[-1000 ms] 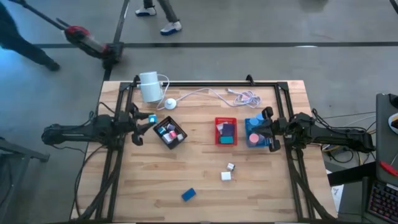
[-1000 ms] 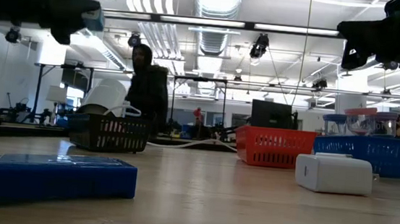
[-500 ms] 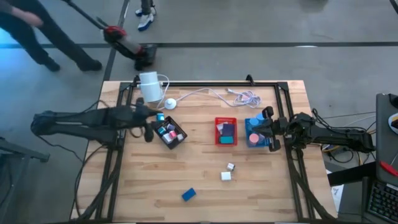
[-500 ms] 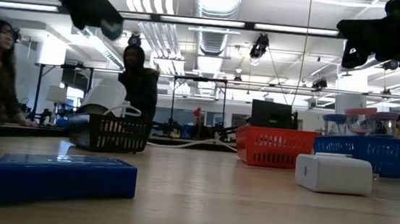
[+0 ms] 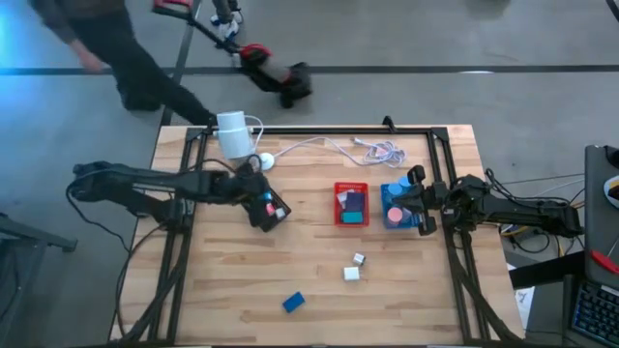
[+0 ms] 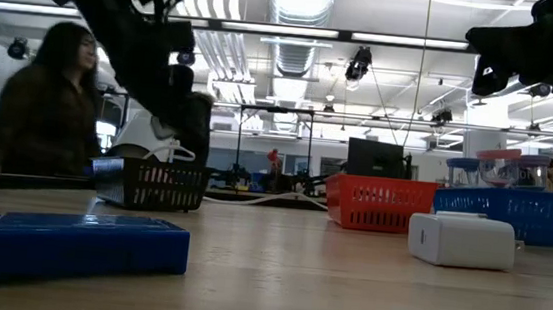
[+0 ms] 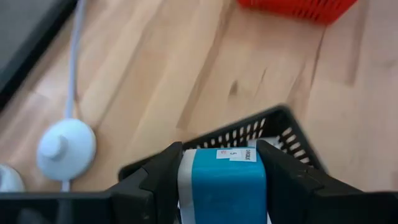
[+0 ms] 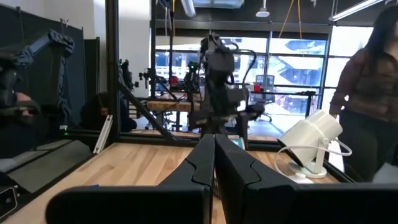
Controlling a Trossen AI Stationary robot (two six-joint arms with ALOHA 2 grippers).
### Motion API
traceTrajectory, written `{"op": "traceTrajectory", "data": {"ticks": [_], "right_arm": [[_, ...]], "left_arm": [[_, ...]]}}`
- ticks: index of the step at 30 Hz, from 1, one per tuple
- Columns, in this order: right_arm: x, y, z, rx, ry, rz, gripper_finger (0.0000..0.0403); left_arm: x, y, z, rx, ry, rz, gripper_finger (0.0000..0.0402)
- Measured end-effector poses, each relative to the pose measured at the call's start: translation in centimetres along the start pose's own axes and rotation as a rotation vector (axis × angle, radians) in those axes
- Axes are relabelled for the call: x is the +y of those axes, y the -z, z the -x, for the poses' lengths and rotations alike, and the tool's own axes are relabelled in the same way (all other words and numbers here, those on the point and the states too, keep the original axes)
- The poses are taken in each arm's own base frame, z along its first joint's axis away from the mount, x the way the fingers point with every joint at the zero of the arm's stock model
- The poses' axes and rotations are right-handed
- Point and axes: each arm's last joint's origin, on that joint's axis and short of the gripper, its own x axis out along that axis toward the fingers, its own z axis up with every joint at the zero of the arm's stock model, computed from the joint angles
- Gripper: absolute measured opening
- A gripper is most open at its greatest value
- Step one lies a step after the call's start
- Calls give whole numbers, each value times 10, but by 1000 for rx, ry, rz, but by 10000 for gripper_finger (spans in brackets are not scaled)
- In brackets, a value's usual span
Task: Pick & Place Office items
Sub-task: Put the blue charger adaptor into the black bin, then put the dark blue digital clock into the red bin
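A teal block (image 7: pixel 227 182) is pinched between the fingers of the left gripper (image 7: pixel 219 182), which is held directly above the black tray (image 5: pixel 270 211) near the left middle of the table (image 5: pixel 319 290). In the left wrist view the block bears a small white label and fills the gap between the fingers, with the tray's slotted wall (image 7: pixel 273 127) just beyond it. The step in hand is judged to be the placing of this block, and it is best done by lowering the gripper until the block sits inside the rim, over a free spot beside the pieces already there, before the fingers are parted; a release from height could let the block bounce out or tip the light tray. The round white puck (image 7: pixel 66 141) and its cable should be kept clear of. The right gripper (image 5: pixel 423 206) is parked by the blue tray (image 5: pixel 391 218) with its fingers pressed together and nothing between them. A blue block (image 5: pixel 293 303) and two small white pieces (image 5: pixel 351 273) are left on the table, well apart from the trays, and the red tray (image 5: pixel 351 204) is already partly filled.
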Motion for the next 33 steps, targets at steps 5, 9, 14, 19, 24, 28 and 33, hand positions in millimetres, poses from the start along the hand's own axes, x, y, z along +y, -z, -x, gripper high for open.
{"op": "traceTrajectory", "data": {"ticks": [5,9,14,19,24,28,33], "right_arm": [[0,0,0,0,0,0,8],[0,0,0,0,0,0,8],[0,0,0,0,1,1,8],[0,0,0,0,2,1,8],[0,0,0,0,1,1,8],[0,0,0,0,1,1,8],[0,0,0,0,1,1,8]], "left_arm": [[-4,6,-23,103,10,-11,182],[-7,11,-35,162,21,-15,182],[-8,14,-44,193,14,-20,182],[-8,15,-45,201,13,-21,191],[-8,13,-43,189,16,-28,221],[-7,12,-40,174,19,-37,242],[-7,10,-38,152,21,-39,263]]}}
